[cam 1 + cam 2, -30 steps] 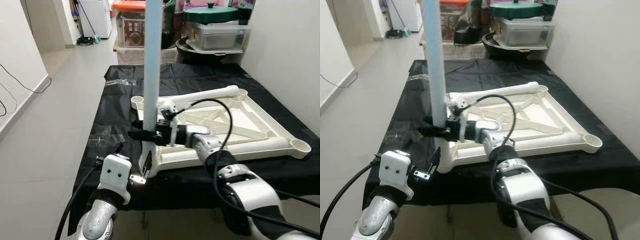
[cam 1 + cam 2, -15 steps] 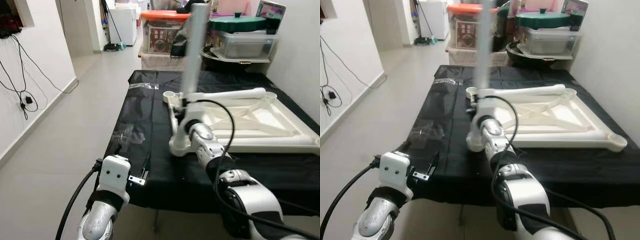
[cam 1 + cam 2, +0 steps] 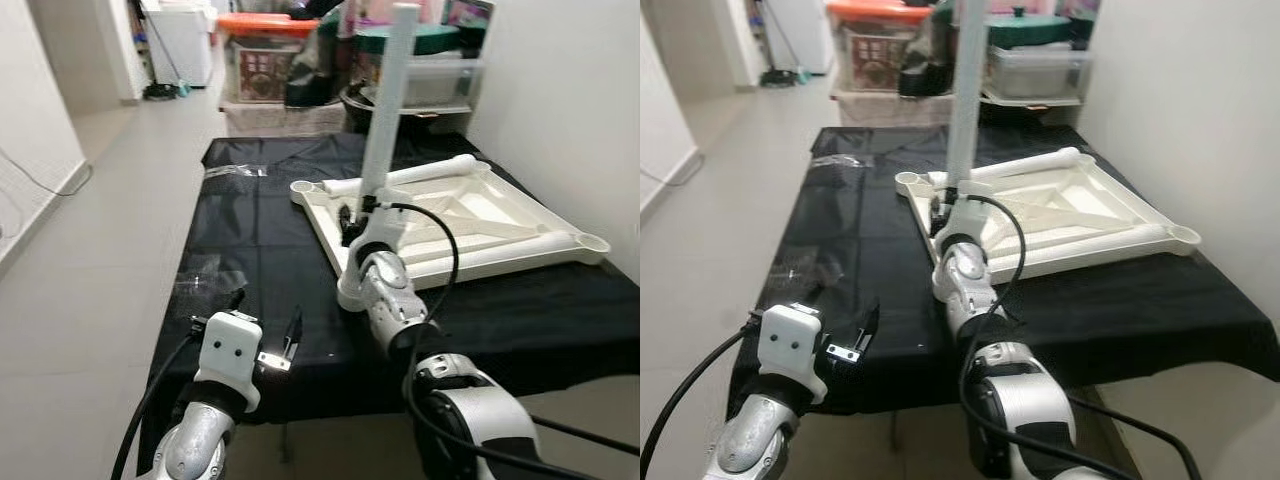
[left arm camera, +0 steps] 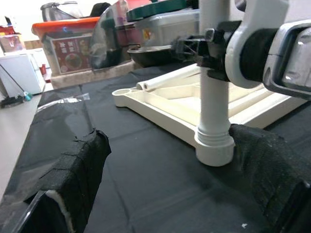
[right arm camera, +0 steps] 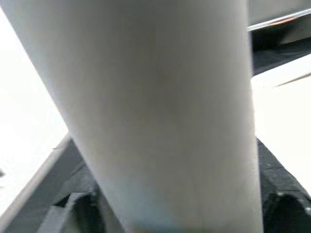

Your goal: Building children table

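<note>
White leg [image 3: 386, 120] stood upright in near corner socket of inverted tabletop [image 3: 470, 225], clamped by right gripper [image 3: 352, 215]. Left gripper [image 3: 268, 330] held spread, empty, nearby. Risk judged: leg tilted, thread jammed.

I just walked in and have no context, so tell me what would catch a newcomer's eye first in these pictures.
The tall white plastic table leg stands upright in the near corner socket of the upside-down white plastic tabletop, which lies on the black cloth-covered table. The right gripper is clamped on that leg low down, just above the socket. The left gripper hovers open over the cloth's near edge, holding nothing.
</note>
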Available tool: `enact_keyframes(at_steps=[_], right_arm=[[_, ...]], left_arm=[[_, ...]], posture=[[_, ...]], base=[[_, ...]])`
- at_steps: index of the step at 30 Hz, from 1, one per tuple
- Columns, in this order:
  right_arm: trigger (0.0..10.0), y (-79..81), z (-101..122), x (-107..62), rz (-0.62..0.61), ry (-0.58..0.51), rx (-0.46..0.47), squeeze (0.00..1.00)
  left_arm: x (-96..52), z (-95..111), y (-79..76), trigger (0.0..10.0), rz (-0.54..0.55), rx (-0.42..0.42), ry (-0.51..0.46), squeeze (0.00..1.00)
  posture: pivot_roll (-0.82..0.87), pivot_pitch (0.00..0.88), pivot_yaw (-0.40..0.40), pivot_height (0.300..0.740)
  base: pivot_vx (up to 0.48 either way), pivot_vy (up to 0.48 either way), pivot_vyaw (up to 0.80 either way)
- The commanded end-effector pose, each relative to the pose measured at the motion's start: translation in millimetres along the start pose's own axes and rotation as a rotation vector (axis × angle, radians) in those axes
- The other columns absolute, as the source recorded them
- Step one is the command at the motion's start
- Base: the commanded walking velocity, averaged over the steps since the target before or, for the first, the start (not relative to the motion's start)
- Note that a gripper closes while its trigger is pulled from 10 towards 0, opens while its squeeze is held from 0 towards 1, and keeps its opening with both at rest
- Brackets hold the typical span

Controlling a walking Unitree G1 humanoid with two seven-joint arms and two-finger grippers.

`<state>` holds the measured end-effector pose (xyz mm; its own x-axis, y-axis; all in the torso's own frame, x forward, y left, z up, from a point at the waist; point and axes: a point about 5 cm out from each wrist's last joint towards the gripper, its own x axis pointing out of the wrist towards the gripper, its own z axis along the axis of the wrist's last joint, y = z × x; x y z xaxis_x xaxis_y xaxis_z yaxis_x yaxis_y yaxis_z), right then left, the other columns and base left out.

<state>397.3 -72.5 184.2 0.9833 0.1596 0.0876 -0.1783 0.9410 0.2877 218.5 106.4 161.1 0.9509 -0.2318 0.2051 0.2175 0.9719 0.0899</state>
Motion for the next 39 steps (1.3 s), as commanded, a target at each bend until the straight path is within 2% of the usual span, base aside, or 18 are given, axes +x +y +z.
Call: enact_keyframes(at_steps=[1,3,5,7,11,12,16,20,21,22,24,27,30,32,33,34,36,39], right_arm=[[10.0,13.8,9.7,3.8,0.111,-0.024,0.032,0.00],[10.0,17.0,10.5,4.0,0.172,-0.020,0.045,0.00],[10.0,20.5,8.5,3.0,0.329,0.031,0.052,0.00],[10.0,22.9,4.1,-3.2,0.617,0.133,0.058,0.00],[10.0,21.7,1.5,-10.7,0.828,0.213,0.041,0.00],[10.0,21.1,-0.1,-19.4,1.037,0.297,-0.013,0.00],[10.0,24.5,1.5,-26.0,1.218,0.372,-0.046,0.00],[10.0,27.7,0.9,-26.9,1.253,0.388,-0.066,0.00],[5.7,29.2,-0.2,-27.5,1.263,0.394,-0.069,0.00],[0.0,30.6,-3.0,-28.0,1.258,0.403,-0.079,0.00],[0.0,30.9,-4.3,-28.6,1.262,0.411,-0.080,0.00],[0.0,30.0,-6.8,-26.0,1.191,0.383,-0.104,0.00],[0.0,24.0,-3.4,-13.3,0.929,0.283,-0.128,0.00],[0.0,22.5,-2.8,-11.0,0.877,0.271,-0.128,0.00],[0.0,16.2,-0.7,-3.9,0.701,0.246,-0.127,0.00],[0.0,16.2,-0.7,-3.9,0.701,0.246,-0.127,0.00],[0.0,-7.5,2.5,5.9,0.279,0.205,-0.150,0.00],[0.0,-37.1,3.1,4.0,-0.115,0.168,-0.159,0.00]], left_arm=[[-0.5,-3.7,0.4,10.0,-0.001,0.003,0.013,0.00],[-0.5,-3.7,0.4,10.0,-0.001,0.003,0.013,0.00],[-0.2,-3.9,0.4,10.0,-0.001,0.003,0.013,0.00],[0.6,-3.8,0.5,10.0,0.000,0.003,0.011,0.00],[1.1,-3.5,0.9,10.0,0.001,0.003,0.009,0.00],[1.5,-3.7,1.0,10.0,0.001,0.004,0.009,0.00],[1.3,-4.1,2.1,10.0,0.003,0.005,0.011,0.00],[1.2,-4.0,2.4,10.0,0.003,0.006,0.011,0.00],[1.1,-3.9,2.7,10.0,0.005,0.007,0.011,0.00],[1.0,-3.6,3.3,10.0,0.007,0.008,0.010,0.00],[1.0,-3.2,3.6,10.0,0.008,0.009,0.009,0.00],[1.0,-3.0,3.9,10.0,0.011,0.009,0.008,0.00],[1.3,-3.5,2.9,10.0,0.009,0.006,0.008,0.00],[1.4,-3.5,2.8,10.0,0.009,0.005,0.008,0.00],[1.3,-3.7,2.5,10.0,0.008,0.005,0.009,0.00],[1.3,-3.7,2.5,10.0,0.008,0.005,0.009,0.00],[0.8,-4.2,2.3,10.0,0.007,0.004,0.010,0.00],[0.8,-4.8,1.5,10.0,0.004,0.003,0.011,0.00]], posture=[[-0.01,0.000,-0.034,0.740],[-0.01,0.000,-0.034,0.740],[-0.01,0.000,-0.033,0.740],[-0.01,0.000,-0.037,0.740],[-0.01,0.000,-0.037,0.740],[-0.01,0.000,-0.039,0.740],[0.00,0.000,-0.040,0.740],[0.00,0.000,-0.040,0.740],[0.00,0.000,-0.040,0.740],[0.00,0.000,-0.040,0.740],[0.03,0.000,-0.047,0.740],[0.02,0.000,-0.046,0.740],[0.02,0.000,-0.046,0.740],[0.02,0.000,-0.046,0.740],[0.02,0.000,-0.044,0.740],[0.02,0.000,-0.044,0.740],[0.02,0.000,-0.038,0.740],[0.01,0.000,-0.036,0.740]], base=[[0.000,0.000,0.00],[0.000,0.000,0.00],[0.000,0.000,0.00],[0.000,0.000,0.00],[0.000,0.000,0.00],[0.000,0.000,0.00],[0.000,0.000,0.00],[0.000,0.000,0.00],[0.000,0.000,0.00],[0.000,0.000,0.00],[0.000,0.000,0.00],[0.000,0.000,0.00],[0.000,0.000,0.00],[0.000,0.000,0.00],[0.000,0.000,0.00],[0.000,0.000,0.00],[0.000,0.000,0.00],[0.000,0.000,0.00]])
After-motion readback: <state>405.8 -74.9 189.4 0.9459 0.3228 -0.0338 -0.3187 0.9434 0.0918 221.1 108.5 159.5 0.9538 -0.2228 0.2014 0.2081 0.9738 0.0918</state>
